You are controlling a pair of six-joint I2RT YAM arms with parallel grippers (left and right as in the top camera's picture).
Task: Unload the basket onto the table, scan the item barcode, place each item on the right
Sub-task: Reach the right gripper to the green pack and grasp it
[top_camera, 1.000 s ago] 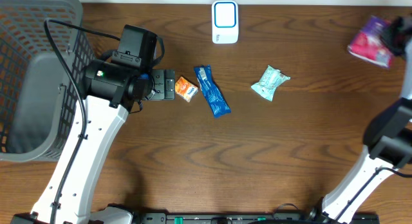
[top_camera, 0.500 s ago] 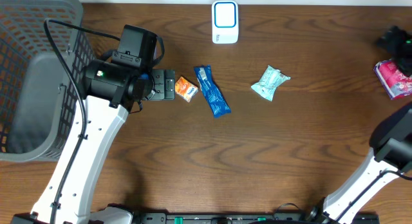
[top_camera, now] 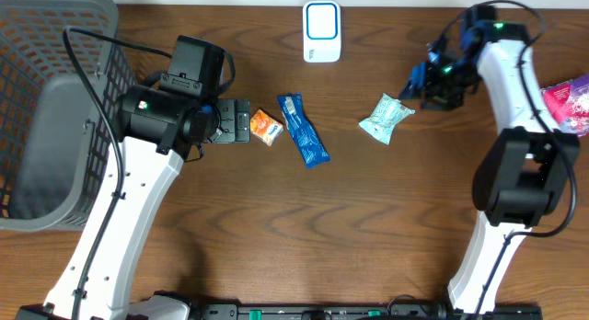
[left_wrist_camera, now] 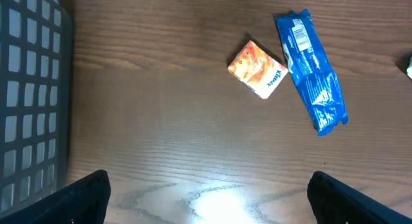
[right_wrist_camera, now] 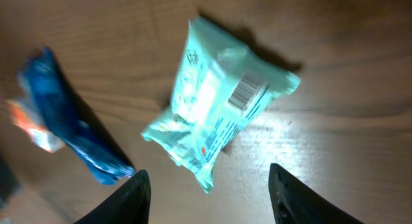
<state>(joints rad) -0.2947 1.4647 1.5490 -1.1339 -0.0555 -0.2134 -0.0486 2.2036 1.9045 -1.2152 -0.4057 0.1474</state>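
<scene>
The teal packet (top_camera: 386,117) lay barcode-up, to the lower right of the scanner (top_camera: 321,30). The right gripper (right_wrist_camera: 210,188) hovered over it, jaws apart and empty. The left gripper (left_wrist_camera: 207,195), lower left of the scanner, stood released near the orange box (left_wrist_camera: 257,69).

Crinkled mint-green packet (right_wrist_camera: 212,114) lies flat (barcode (right_wrist_camera: 247,93) facing up).

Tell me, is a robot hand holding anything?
No, nothing is held. The left gripper is open over the table, and the right gripper is open above the mint-green packet, which lies on the table.
</scene>
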